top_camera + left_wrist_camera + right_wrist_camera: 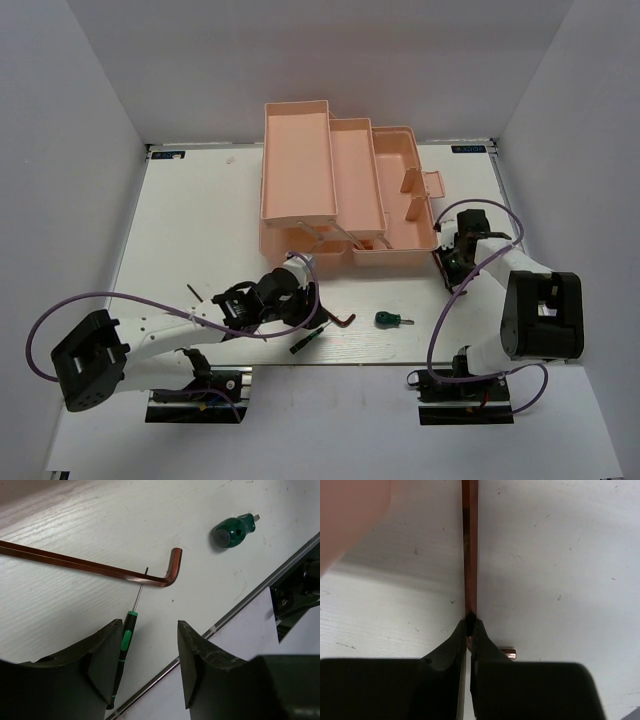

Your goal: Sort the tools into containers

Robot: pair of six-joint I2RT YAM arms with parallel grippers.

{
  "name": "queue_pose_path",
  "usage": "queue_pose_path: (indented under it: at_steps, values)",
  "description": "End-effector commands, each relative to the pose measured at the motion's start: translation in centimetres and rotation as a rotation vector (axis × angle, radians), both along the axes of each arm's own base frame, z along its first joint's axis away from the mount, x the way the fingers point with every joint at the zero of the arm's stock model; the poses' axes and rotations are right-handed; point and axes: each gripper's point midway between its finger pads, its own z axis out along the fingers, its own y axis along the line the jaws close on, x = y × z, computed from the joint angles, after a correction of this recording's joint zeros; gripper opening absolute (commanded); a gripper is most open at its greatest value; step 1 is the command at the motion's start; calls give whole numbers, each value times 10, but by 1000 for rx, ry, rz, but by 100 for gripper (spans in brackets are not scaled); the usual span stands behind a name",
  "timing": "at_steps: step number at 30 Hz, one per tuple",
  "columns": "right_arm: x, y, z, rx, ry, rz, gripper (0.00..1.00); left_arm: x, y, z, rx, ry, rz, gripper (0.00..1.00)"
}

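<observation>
A copper-brown hex key (90, 566) lies flat on the white desk (75, 515) near its front edge. In the left wrist view its long arm runs in from the left to a bend, and the short leg turns away from the fingers. A slim black-green screwdriver (125, 645) lies just below it, with its tip at the long arm near the bend and its handle beside one finger. A stubby green screwdriver (232, 530) sits apart to the right, bit aimed up-right. The left pincer (150, 665) is released, fingers apart and holding nothing. The left arm (170, 335) stretches low toward the desk's middle, in front of the open pink toolbox (340, 190). The right arm (500, 270) folds back, its wrist beside the toolbox's right end. The right pincer (470, 630) is clenched on the long arm of a second hex key (470, 545), which points straight away from the camera, its short leg peeking out to the right of the fingertips. A small dark hex key (192, 291) lies alone toward the left.
</observation>
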Motion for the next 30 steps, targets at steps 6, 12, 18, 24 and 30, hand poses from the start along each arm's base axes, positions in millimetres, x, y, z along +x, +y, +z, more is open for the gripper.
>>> queue_pose_path:
  at_steps: [6, 12, 18, 24, 30]
  values:
    - [-13, -25, 24, -44, -25, -61, 0, -1, 0, 7, -26, -22, 22, 58]
    - [-5, -50, 62, -112, -144, -128, 0, -3, -8, 2, -6, -2, 9, 58]
    - [0, -49, 98, -37, -249, -171, 0, 6, -13, 2, 18, 11, 79, 63]
    - [16, 2, 172, 199, -436, -1, 0, 19, -18, -4, 80, 59, 188, 66]
    - [50, 63, 214, 480, -429, 149, 0, 25, -25, -23, 209, 151, 292, 61]
